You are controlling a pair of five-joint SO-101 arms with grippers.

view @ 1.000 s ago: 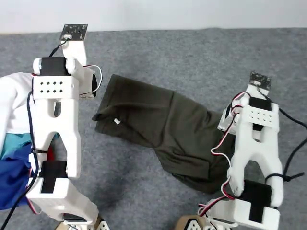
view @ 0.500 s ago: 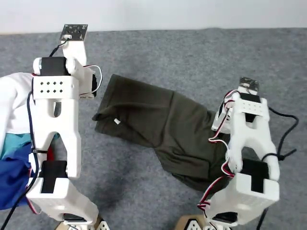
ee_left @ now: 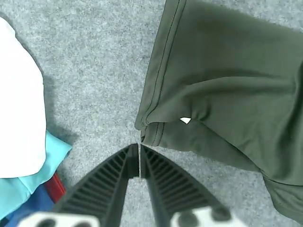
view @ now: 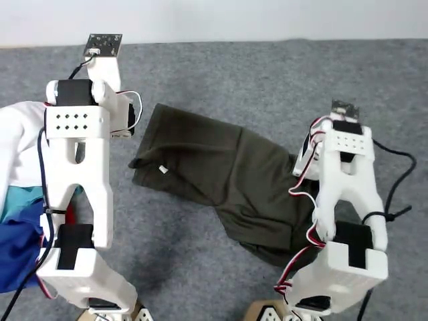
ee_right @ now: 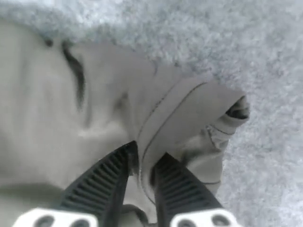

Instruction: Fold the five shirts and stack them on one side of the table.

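On grey carpet [view: 267, 80], olive shirt [view: 221, 167] — white wall [view: 200, 20]

Right claw [ee_right: 142, 163] shifted inward and forward over dark shirt [view: 221, 174] edge.

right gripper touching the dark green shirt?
Touching. The right wrist view shows the right gripper clamped on a raised fold of the dark green shirt.

Ribbed fingers [ee_right: 106, 177] pinching a raised fold of shirt [ee_right: 61, 109], grey table [ee_right: 270, 61] beside
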